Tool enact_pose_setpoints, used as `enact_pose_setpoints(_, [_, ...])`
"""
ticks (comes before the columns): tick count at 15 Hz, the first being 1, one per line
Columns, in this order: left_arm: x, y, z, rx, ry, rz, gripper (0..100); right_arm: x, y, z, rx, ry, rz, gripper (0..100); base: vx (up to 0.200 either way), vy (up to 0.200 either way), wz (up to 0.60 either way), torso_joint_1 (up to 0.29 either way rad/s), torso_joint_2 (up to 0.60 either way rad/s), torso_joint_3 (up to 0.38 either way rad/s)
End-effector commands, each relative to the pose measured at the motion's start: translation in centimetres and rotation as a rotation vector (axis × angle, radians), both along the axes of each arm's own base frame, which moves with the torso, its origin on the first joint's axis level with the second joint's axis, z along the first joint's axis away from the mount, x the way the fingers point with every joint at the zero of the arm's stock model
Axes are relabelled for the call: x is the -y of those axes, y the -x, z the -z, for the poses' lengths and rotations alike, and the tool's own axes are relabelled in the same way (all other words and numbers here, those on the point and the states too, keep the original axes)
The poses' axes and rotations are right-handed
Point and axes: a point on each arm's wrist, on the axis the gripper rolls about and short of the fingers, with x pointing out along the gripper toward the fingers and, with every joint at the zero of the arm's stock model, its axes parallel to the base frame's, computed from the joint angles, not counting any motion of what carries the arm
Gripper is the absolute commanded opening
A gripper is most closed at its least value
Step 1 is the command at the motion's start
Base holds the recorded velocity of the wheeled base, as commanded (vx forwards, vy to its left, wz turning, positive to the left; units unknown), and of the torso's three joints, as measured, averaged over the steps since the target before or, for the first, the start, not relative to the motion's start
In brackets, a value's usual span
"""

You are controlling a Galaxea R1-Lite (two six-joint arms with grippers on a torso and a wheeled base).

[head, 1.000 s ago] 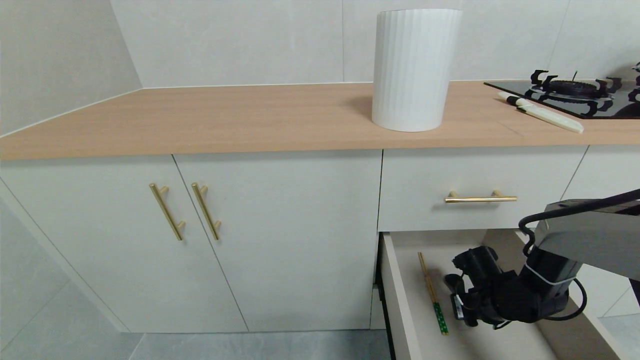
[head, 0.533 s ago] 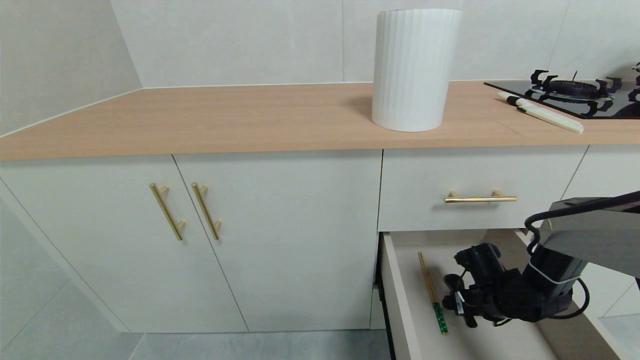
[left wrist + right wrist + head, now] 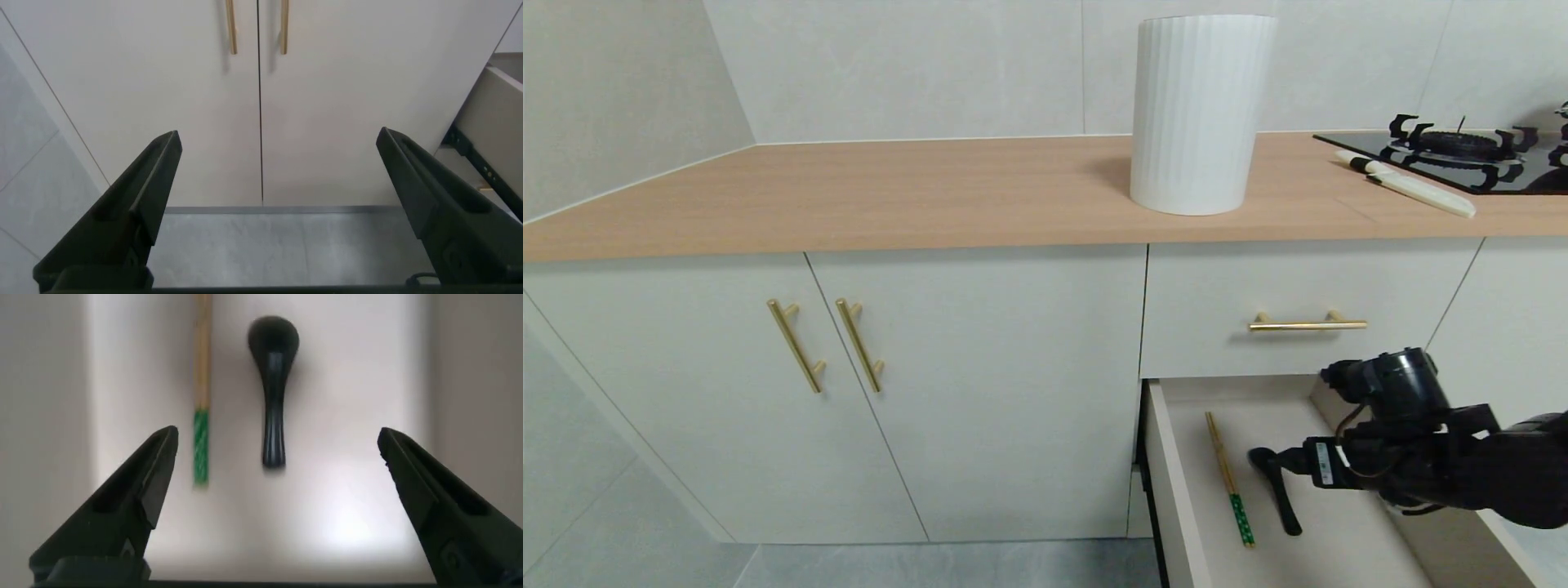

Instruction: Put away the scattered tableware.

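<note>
The lower drawer (image 3: 1176, 490) stands pulled out at the bottom right. On its floor lie a pair of wooden chopsticks (image 3: 1229, 478) with green ends (image 3: 200, 437) and, just beside them, a black spoon (image 3: 1276, 488) (image 3: 274, 384). My right gripper (image 3: 1339, 474) (image 3: 276, 441) hovers above the spoon, open, holding nothing and clear of it. My left gripper (image 3: 278, 137) is open and empty, low in front of the closed cabinet doors (image 3: 261, 98). A white-handled knife (image 3: 1409, 186) lies on the wooden countertop (image 3: 890, 196) by the hob.
A tall white ribbed container (image 3: 1199, 114) stands on the countertop above the drawers. The black gas hob (image 3: 1462, 151) is at the far right. The upper drawer with its gold handle (image 3: 1307, 325) is shut. Grey floor (image 3: 270, 245) lies below the doors.
The right gripper has lifted up and drawn back to the right, away from the drawer floor. The black spoon now lies mostly uncovered beside the chopsticks.
</note>
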Motion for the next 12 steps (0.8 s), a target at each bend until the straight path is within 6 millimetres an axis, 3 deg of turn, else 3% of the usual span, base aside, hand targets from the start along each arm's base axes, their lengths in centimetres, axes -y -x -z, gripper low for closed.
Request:
enact_pose_setpoints(1, [0.0, 0.0, 0.0, 0.001, 0.0, -0.001, 100, 1.1, 5.5, -6.1, 0.084, -0.029, -0.022, 100, 0.0, 0.0, 0.0, 0.0, 0.0, 0.0])
enact_pose_setpoints(4, [0.0, 0.0, 0.0, 0.0, 0.0, -0.001, 100, 1.2, 8.8, -7.3, 0.026, -0.029, -0.085, 100, 0.0, 0.0, 0.0, 0.0, 0.0, 0.0])
enact_pose_setpoints(12, [0.0, 0.0, 0.0, 0.001, -0.003, -0.001, 100, 1.2, 9.5, -6.8, -0.041, -0.047, -0.109, 100, 0.0, 0.0, 0.0, 0.0, 0.0, 0.0])
